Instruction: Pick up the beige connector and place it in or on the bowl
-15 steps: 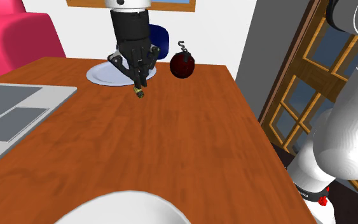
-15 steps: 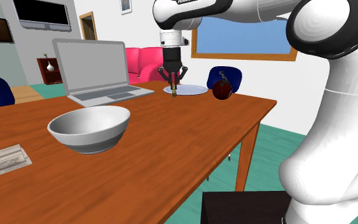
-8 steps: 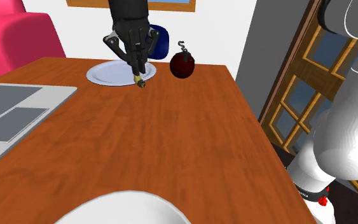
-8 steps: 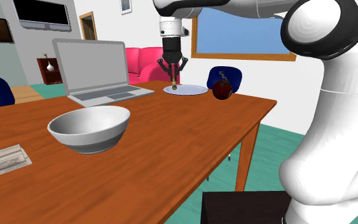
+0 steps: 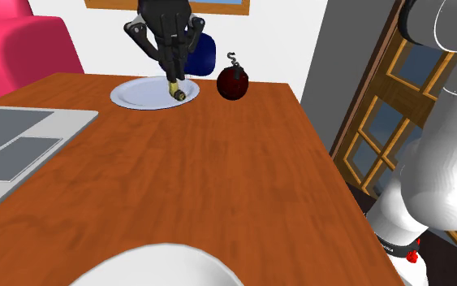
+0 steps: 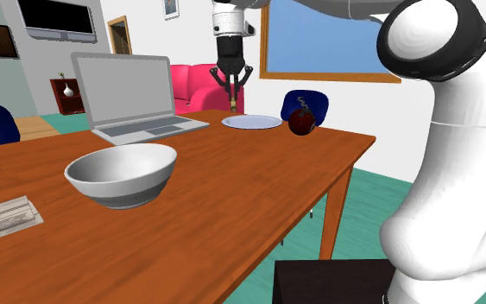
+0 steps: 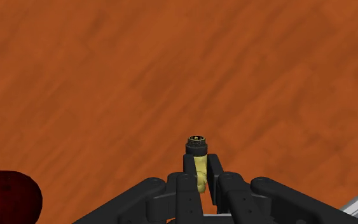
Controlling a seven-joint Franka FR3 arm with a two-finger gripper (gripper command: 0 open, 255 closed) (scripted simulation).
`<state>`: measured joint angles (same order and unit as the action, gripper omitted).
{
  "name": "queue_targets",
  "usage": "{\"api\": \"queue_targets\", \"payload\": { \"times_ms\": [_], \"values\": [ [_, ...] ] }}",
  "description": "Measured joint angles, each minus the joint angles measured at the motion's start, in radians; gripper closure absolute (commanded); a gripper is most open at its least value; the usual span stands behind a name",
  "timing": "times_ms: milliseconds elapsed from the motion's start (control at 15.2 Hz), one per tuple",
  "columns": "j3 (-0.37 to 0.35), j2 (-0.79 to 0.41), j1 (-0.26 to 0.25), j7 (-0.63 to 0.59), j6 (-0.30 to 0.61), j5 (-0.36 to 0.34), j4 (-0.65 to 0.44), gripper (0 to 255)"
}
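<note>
So, gripper (image 6: 235, 101): squeezing the beige connector (image 7: 197, 147), off the table (image 6: 232, 190).
Done: picking up.
Left: the bowl (image 6: 120, 177), eight o'clock from it in the second exterior view.

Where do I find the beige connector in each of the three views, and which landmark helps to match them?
Shoulder view: upper middle-left, the beige connector hangs from the gripper, over the white plate.
Second exterior view: top centre, above the plate's left part.
Wrist view: clasped between the black fingers.
Shared landmark: the dark red ball beside the plate.
</note>
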<state>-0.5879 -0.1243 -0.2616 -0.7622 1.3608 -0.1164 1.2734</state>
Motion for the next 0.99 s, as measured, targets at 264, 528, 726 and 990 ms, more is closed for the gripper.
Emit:
{"api": "queue_targets", "payload": {
  "times_ms": [264,528,726,990],
  "values": [
    [-0.031,0.038,-0.036,-0.072,0.003,0.021,0.04,255],
    [-0.073,0.044,-0.088,-0.166,0.001,0.023,0.049,255],
    [-0.107,0.047,-0.13,-0.242,0.0,0.025,0.055,255],
    [-0.151,0.024,-0.193,-0.345,-0.01,0.009,0.034,255]
  ]
}}
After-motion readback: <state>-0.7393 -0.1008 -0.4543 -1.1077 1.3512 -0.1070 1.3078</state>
